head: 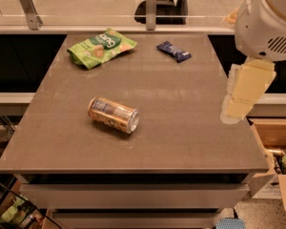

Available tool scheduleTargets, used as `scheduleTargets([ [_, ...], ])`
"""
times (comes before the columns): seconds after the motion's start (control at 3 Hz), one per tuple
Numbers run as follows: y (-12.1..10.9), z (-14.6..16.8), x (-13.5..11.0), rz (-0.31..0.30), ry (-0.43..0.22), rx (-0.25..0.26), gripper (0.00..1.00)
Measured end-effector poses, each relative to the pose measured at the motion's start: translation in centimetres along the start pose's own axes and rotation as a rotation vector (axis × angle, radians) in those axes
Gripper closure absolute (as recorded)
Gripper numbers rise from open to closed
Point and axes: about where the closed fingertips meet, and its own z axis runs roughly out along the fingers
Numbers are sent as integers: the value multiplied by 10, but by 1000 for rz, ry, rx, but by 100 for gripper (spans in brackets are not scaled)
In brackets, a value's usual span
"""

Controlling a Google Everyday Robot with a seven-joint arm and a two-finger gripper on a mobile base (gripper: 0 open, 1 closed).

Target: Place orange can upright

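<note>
So our gripper (pixel 239 98) is hanging over the right edge of the table (pixel 190 137), below the big white arm housing (pixel 269 23). Honestly we can't tell if it's apart or closed from this angle, and it's well away from everything. The orange can (pixel 113 115) is lying on its side left of the table's middle, silver end facing front-right. At the back we've got a green snack bag (pixel 101 46) and a dark blue wrapper (pixel 173 51).
</note>
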Motion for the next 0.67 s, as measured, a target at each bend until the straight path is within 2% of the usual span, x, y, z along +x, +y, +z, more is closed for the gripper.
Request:
scheduleTargets([
  [0.33, -3, 1, -22, -52, -24, -21, 0],
  [0.67, -6, 11, -45, -73, -53, -52, 0],
])
